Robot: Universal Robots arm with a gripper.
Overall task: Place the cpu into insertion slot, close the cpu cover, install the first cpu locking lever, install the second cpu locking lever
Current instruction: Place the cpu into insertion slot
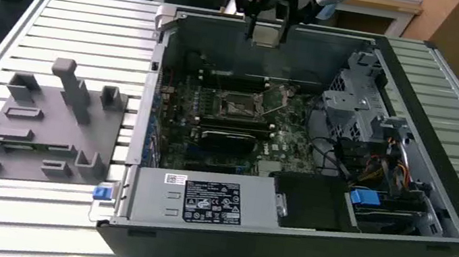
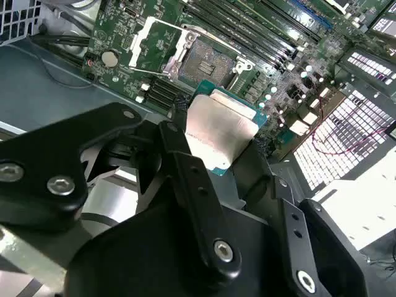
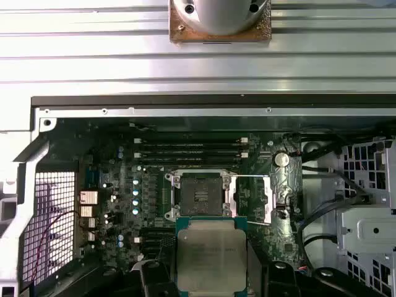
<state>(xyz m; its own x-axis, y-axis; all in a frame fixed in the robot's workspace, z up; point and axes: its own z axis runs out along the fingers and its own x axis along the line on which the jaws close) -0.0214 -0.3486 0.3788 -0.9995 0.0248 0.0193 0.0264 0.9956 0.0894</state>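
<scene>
My gripper [image 1: 267, 30] hangs above the back of the open computer case, shut on the cpu [image 1: 266, 35], a pale silvery square chip on a green board. In both wrist views the cpu [image 2: 219, 131] [image 3: 210, 252] sits between the black fingers [image 2: 180, 148], well above the motherboard. The insertion slot [image 3: 199, 193] [image 2: 210, 62] [image 1: 237, 108] is a dark square socket and lies bare. Beside the slot, the cpu cover [image 3: 255, 198] [image 2: 156, 43], a thin silver frame, is swung open. A thin wire lever [image 3: 247, 176] stands out next to it.
Long black memory slots [image 3: 185, 148] run beside the socket. A black block [image 1: 228, 138], a power supply [image 1: 200, 199] and a drive cage [image 1: 360, 110] fill the case [image 1: 442, 167]. A grey fixture with pegs [image 1: 48, 122] sits on the slatted table at the exterior view's left.
</scene>
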